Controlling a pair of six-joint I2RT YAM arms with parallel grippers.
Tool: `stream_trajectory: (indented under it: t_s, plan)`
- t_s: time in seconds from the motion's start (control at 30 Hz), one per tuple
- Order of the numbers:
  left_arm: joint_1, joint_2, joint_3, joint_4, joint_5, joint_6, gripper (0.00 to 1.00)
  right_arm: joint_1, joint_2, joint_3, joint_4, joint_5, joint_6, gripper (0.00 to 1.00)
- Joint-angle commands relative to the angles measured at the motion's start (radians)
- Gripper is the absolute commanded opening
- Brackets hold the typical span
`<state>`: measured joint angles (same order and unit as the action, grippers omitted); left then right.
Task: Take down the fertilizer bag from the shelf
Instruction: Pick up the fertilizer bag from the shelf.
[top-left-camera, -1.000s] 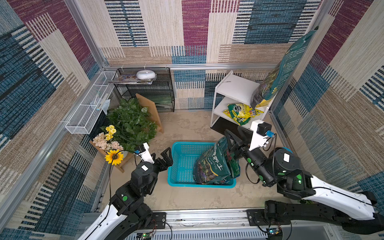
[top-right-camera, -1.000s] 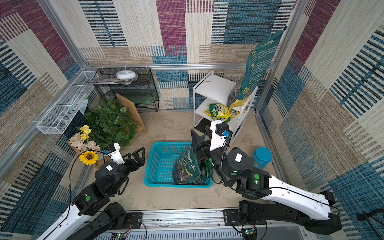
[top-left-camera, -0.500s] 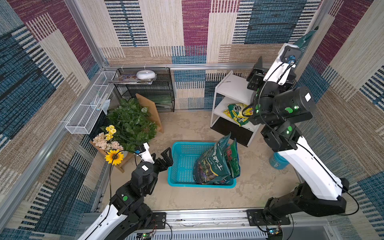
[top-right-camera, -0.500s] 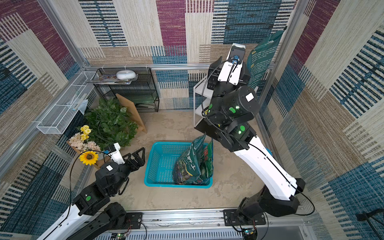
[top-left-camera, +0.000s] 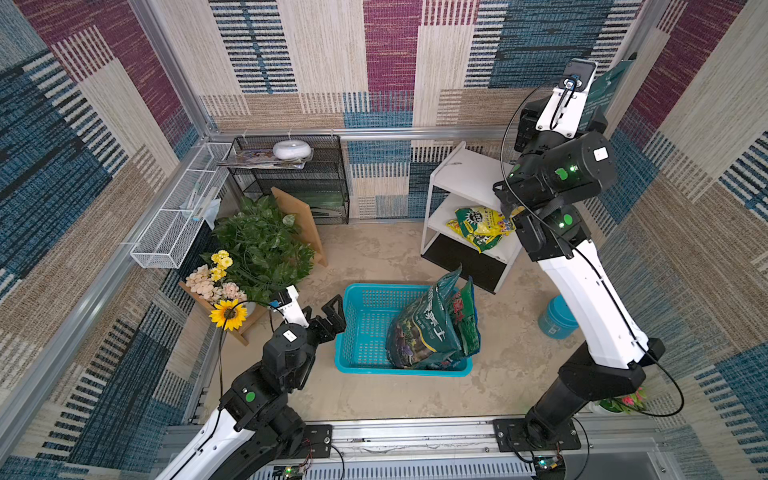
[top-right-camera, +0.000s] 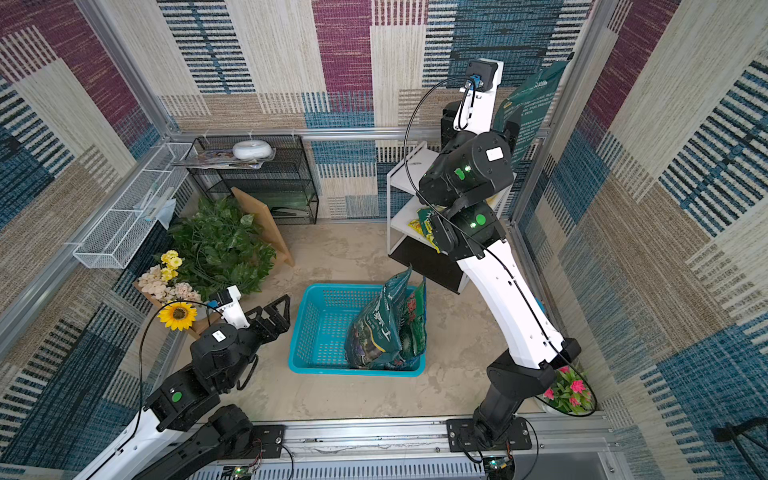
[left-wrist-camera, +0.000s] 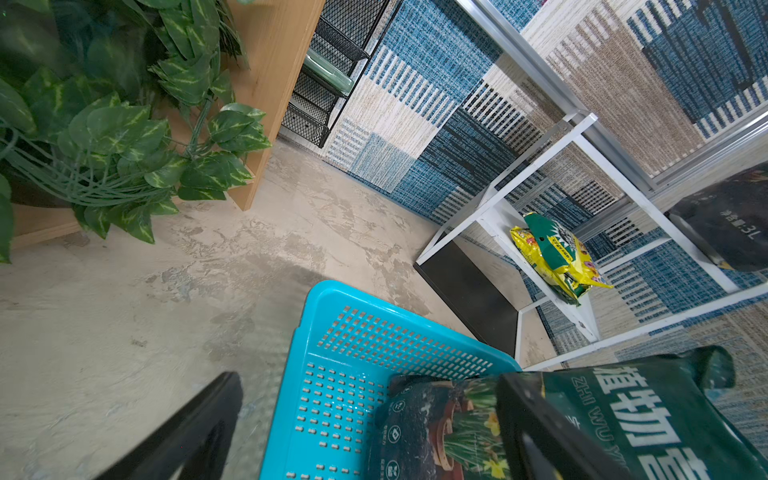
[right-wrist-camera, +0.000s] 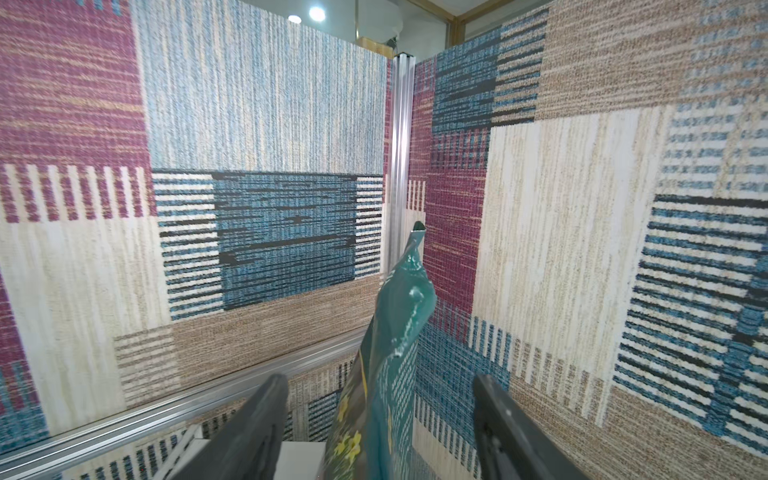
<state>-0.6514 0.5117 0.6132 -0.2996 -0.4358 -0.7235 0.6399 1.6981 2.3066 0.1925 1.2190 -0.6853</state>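
Right wrist view puts the right gripper (right-wrist-camera: 380, 380) up high with its two fingers (right-wrist-camera: 257, 428) spread wide. The teal bag (right-wrist-camera: 399, 332) stands upright between them with a gap on each side, so nothing is clamped. In both top views that arm reaches up over the shelf (top-left-camera: 465, 174). The teal bag (top-right-camera: 532, 104) stands tall on the far right of the top board, just beyond the wrist. A yellow bag (top-left-camera: 482, 226) lies on the lower board. Two dark green bags (top-left-camera: 432, 328) stand in the blue basket (top-left-camera: 365, 320), which sits near the shelf's front. The left gripper (top-left-camera: 322, 305) hangs low just beside the basket's rim, jaws apart and empty.
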Motion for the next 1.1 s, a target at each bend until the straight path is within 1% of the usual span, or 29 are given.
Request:
stream_trajectory:
  t_s: [0.0, 0.1, 0.3, 0.37, 0.4, 0.43, 0.5, 0.53, 0.6, 0.63, 0.77, 0.87, 0.9, 1.0, 1.07]
  plan:
    - [0.001, 0.002, -0.001, 0.03, 0.003, 0.004, 0.99, -0.04, 0.019, 0.011, -0.074, 0.008, 0.043, 0.73]
    - [0.001, 0.003, 0.0, 0.03, 0.003, 0.004, 0.99, -0.075, 0.031, 0.013, -0.134, -0.009, 0.112, 0.73]
    - [0.001, 0.005, -0.001, 0.033, 0.003, 0.006, 0.99, -0.148, 0.113, 0.093, -0.189, -0.037, 0.131, 0.74]
    - [0.001, 0.006, -0.001, 0.034, 0.006, 0.006, 0.99, -0.171, 0.125, 0.095, -0.195, -0.051, 0.143, 0.72]
    - [0.0, 0.007, -0.002, 0.035, 0.007, 0.007, 0.99, -0.186, 0.132, 0.103, -0.22, -0.064, 0.164, 0.68]
    - [0.001, 0.007, -0.001, 0.034, 0.009, 0.006, 0.99, -0.201, 0.137, 0.105, -0.242, -0.073, 0.184, 0.61]
    - [0.001, 0.006, -0.001, 0.036, 0.012, 0.004, 0.99, -0.225, 0.143, 0.103, -0.284, -0.089, 0.22, 0.38]
    - [0.001, 0.006, 0.0, 0.036, 0.014, 0.004, 0.99, -0.231, 0.142, 0.098, -0.296, -0.098, 0.231, 0.28]
    - [0.001, 0.004, 0.0, 0.037, 0.017, 0.004, 0.99, -0.232, 0.132, 0.082, -0.307, -0.113, 0.245, 0.04]
    - [0.001, 0.004, 0.0, 0.037, 0.017, 0.004, 0.99, -0.233, 0.126, 0.077, -0.318, -0.121, 0.26, 0.0]
    - [0.001, 0.005, 0.0, 0.039, 0.017, 0.004, 0.99, -0.226, 0.075, 0.076, -0.428, -0.211, 0.391, 0.0]
    - [0.001, 0.007, 0.0, 0.041, 0.015, 0.004, 0.99, -0.206, 0.02, 0.064, -0.52, -0.343, 0.507, 0.0]
    - [0.001, 0.008, 0.0, 0.04, 0.015, 0.005, 0.99, -0.196, 0.0, 0.054, -0.547, -0.41, 0.542, 0.0]
    - [0.001, 0.012, 0.0, 0.042, 0.012, 0.006, 0.99, -0.133, -0.052, 0.024, -0.593, -0.519, 0.61, 0.0]
    - [0.001, 0.013, 0.0, 0.043, 0.01, 0.007, 0.99, -0.079, -0.081, -0.014, -0.596, -0.569, 0.624, 0.0]
